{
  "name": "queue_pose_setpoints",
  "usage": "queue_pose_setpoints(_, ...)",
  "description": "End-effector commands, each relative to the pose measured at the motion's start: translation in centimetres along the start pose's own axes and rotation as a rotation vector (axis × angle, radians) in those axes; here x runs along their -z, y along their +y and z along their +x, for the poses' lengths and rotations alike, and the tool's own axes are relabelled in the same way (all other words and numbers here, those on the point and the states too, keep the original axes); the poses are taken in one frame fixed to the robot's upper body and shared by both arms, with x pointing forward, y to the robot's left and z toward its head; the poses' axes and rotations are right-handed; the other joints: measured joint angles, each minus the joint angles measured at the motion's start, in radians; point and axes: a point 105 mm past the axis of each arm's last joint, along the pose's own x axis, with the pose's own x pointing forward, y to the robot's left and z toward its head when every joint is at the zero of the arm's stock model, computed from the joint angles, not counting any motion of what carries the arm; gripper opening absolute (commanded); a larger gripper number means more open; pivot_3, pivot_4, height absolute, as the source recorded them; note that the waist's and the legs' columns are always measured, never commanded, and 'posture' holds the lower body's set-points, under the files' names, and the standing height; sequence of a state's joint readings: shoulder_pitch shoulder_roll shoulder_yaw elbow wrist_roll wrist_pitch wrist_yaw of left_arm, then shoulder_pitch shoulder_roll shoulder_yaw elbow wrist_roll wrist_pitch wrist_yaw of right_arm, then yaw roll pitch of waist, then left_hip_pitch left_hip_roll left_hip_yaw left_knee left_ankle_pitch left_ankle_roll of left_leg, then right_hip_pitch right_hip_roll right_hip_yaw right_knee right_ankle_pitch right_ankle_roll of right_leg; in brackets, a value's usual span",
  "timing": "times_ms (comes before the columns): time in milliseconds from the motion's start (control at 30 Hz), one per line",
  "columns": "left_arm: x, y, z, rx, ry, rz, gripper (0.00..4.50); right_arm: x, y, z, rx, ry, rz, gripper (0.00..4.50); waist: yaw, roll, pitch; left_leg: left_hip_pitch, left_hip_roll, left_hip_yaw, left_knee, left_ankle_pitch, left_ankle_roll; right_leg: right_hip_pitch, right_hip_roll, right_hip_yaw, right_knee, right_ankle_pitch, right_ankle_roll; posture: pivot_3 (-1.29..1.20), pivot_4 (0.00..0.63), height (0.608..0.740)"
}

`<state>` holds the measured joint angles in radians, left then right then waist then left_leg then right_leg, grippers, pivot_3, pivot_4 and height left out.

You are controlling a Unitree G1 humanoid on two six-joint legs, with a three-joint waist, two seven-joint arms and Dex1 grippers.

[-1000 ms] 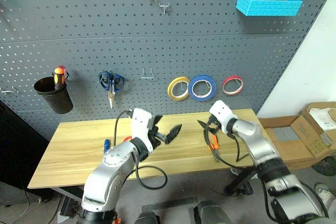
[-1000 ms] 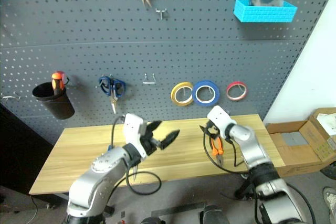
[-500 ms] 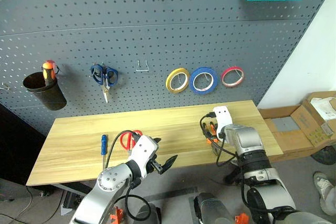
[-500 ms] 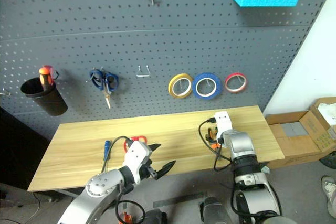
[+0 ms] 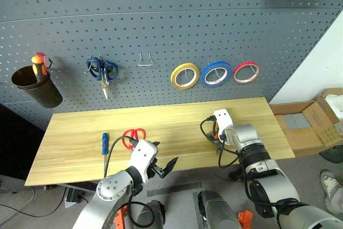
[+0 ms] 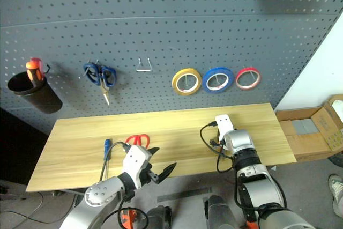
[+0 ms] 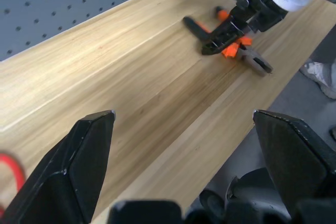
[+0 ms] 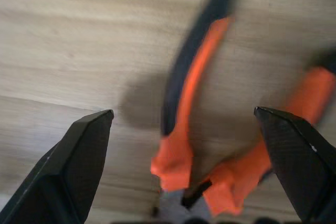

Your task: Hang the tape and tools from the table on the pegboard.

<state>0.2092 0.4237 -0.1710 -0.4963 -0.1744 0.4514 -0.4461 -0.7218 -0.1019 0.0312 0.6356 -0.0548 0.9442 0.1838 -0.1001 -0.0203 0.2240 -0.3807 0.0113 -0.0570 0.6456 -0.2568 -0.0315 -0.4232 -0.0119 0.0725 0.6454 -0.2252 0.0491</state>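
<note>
On the table (image 5: 75,132) lie a blue-handled screwdriver (image 5: 104,143) and red-handled scissors (image 5: 133,135) toward the left. The orange-and-black pliers (image 8: 191,90) lie toward the right. My right gripper (image 8: 182,112) tips down over the pliers, open, one finger on each side of the handles and apart from them. At the table's front edge, right of the scissors, my left gripper (image 5: 163,155) stands open with nothing in it. The blue tape (image 5: 217,73) hangs on the pegboard (image 5: 161,25).
On the pegboard hang a yellow roll (image 5: 185,75), a red roll (image 5: 246,72), blue-handled scissors (image 5: 102,71), a black cup (image 5: 33,85) holding a screwdriver, and a bare hook (image 5: 143,60). Cardboard boxes (image 5: 316,127) stand right of the table.
The camera has tilted down. My right gripper sank and tipped down over the pliers. My left gripper dropped and drew back to the table's front edge. Both stayed open.
</note>
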Motion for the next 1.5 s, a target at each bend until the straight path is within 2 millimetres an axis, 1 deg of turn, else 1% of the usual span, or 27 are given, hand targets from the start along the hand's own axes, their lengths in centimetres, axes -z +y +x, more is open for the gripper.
queue_pose_setpoints(33, -1.2, -0.3, -0.5, -0.009, -0.044, 0.01, 4.5, -1.5, -0.2, -0.2, -0.002, -0.044, -0.017, 4.47, 0.003, 0.0, 0.007, 0.0, 0.0, 0.0, 0.0, 0.0, 0.0, 0.0, 0.0, 0.0, 0.0, 0.0, 0.0, -0.01, 0.254, 0.74)
queue_pose_setpoints(167, -1.0, -0.5, -0.6, -0.013, -0.04, 0.003, 4.5, -2.3, 0.1, -0.3, -0.009, -0.064, -0.029, 4.47, 0.004, 0.0, 0.012, 0.0, 0.0, 0.0, 0.0, 0.0, 0.0, 0.0, 0.0, -0.001, 0.001, 0.0, 0.0, -0.01, 0.249, 0.74)
queue_pose_setpoints(300, -1.2, -0.5, -0.3, -0.015, -0.047, 0.0, 4.5, -3.0, 0.2, -0.6, -0.012, -0.083, -0.038, 4.47, 0.009, 0.0, 0.014, -0.001, 0.0, -0.001, 0.0, 0.0, 0.0, -0.001, 0.0, -0.001, 0.0, 0.0, 0.0, -0.02, 0.24, 0.74)
queue_pose_setpoints(433, -1.3, -0.4, 0.1, -0.012, -0.053, 0.004, 4.5, -3.1, 0.4, -0.7, -0.02, -0.095, -0.055, 4.47, 0.011, 0.0, 0.014, -0.002, 0.0, -0.001, -0.001, 0.0, 0.0, -0.001, 0.0, -0.001, 0.0, 0.0, 0.0, -0.03, 0.237, 0.74)
queue_pose_setpoints(567, -1.6, -0.1, 0.3, -0.011, -0.062, 0.006, 4.5, -2.7, 0.6, -0.6, -0.033, -0.099, -0.088, 4.47, 0.01, 0.0, 0.014, -0.001, 0.0, 0.0, 0.0, 0.0, 0.0, -0.002, 0.0, -0.001, 0.0, 0.0, 0.0, -0.03, 0.229, 0.74)
queue_pose_setpoints(667, -1.7, 0.1, 0.3, -0.01, -0.064, 0.01, 4.5, -1.9, 1.0, -0.4, -0.064, -0.092, -0.126, 3.93, 0.011, 0.0, 0.014, -0.001, 0.0, -0.001, -0.001, 0.0, 0.0, -0.002, 0.0, -0.001, 0.0, 0.0, 0.0, -0.03, 0.225, 0.74)
queue_pose_setpoints(700, -1.7, 0.1, 0.3, -0.011, -0.064, 0.011, 4.5, -1.7, 1.2, -0.4, -0.078, -0.091, -0.134, 3.63, 0.011, 0.0, 0.014, -0.002, 0.0, -0.001, -0.001, 0.0, 0.0, -0.002, 0.0, -0.001, 0.0, 0.0, 0.0, -0.03, 0.225, 0.74)
queue_pose_setpoints(767, -1.7, 0.1, 0.3, -0.013, -0.064, 0.01, 4.5, -1.5, 1.4, -0.4, -0.092, -0.092, -0.157, 3.01, 0.011, 0.0, 0.014, -0.002, 0.0, 0.0, -0.001, 0.0, 0.0, -0.002, 0.0, -0.001, -0.001, 0.0, 0.0, -0.03, 0.22, 0.74)
queue_pose_setpoints(867, -1.7, 0.1, 0.3, -0.014, -0.065, 0.01, 4.5, -1.6, 1.6, -0.4, -0.104, -0.104, -0.191, 1.88, 0.01, 0.0, 0.014, -0.002, 0.0, 0.0, -0.001, 0.0, 0.0, -0.002, 0.0, -0.001, 0.0, 0.0, 0.0, -0.02, 0.218, 0.74)
queue_pose_setpoints(1000, -1.7, 0.0, 0.2, -0.019, -0.067, 0.009, 4.5, -2.1, 2.1, -0.4, -0.121, -0.15, -0.317, 0.5, 0.01, 0.0, 0.014, -0.002, 0.0, 0.0, -0.001, 0.0, 0.0, -0.002, 0.0, -0.001, 0.0, 0.0, 0.0, -0.01, 0.217, 0.74)
queue_pose_setpoints(1033, -1.7, 0.0, 0.2, -0.021, -0.068, 0.008, 4.5, -2.3, 2.3, -0.4, -0.127, -0.165, -0.356, 0.18, 0.01, 0.0, 0.014, -0.002, 0.0, 0.0, -0.001, 0.0, 0.0, -0.002, 0.0, -0.001, 0.0, 0.0, 0.0, -0.01, 0.216, 0.74)
queue_pose_setpoints(1067, -1.7, 0.0, 0.2, -0.023, -0.068, 0.008, 4.5, -2.4, 2.4, -0.5, -0.133, -0.178, -0.394, 0.01, 0.011, 0.0, 0.014, -0.002, 0.0, 0.0, 0.0, 0.0, 0.0, -0.002, 0.0, -0.001, 0.0, 0.0, 0.0, -0.01, 0.215, 0.74)
queue_pose_setpoints(1200, -1.7, 0.0, 0.2, -0.029, -0.069, 0.007, 4.5, -2.5, 3.2, -0.7, -0.178, -0.218, -0.549, 0.01, 0.012, 0.0, 0.014, -0.002, 0.0, 0.0, -0.001, 0.0, 0.0, -0.002, 0.0, -0.001, -0.001, 0.0, 0.0, -0.01, 0.216, 0.74)
queue_pose_setpoints(1267, -1.7, 0.0, 0.3, -0.032, -0.071, 0.006, 4.5, -2.3, 3.5, -0.7, -0.206, -0.223, -0.61, 0.01, 0.012, 0.0, 0.014, -0.002, 0.0, 0.0, -0.001, 0.0, 0.0, -0.002, 0.0, -0.001, -0.001, 0.0, 0.0, -0.01, 0.214, 0.74)
queue_pose_setpoints(1333, -1.7, 0.0, 0.4, -0.034, -0.072, 0.005, 4.5, -2.2, 3.9, -0.9, -0.232, -0.239, -0.707, 0.01, 0.013, 0.0, 0.014, -0.002, 0.0, 0.0, -0.001, 0.0, 0.0, -0.002, 0.0, -0.001, -0.001, 0.0, 0.0, -0.01, 0.213, 0.74)
queue_pose_setpoints(1500, -1.8, 0.0, 0.6, -0.034, -0.076, 0.004, 4.5, -1.3, 4.0, -1.0, -0.289, -0.222, -0.88, 0.01, 0.013, 0.0, 0.014, -0.002, 0.0, 0.0, 0.0, 0.0, -0.001, -0.002, 0.0, -0.001, 0.0, 0.0, 0.0, -0.02, 0.21, 0.74)
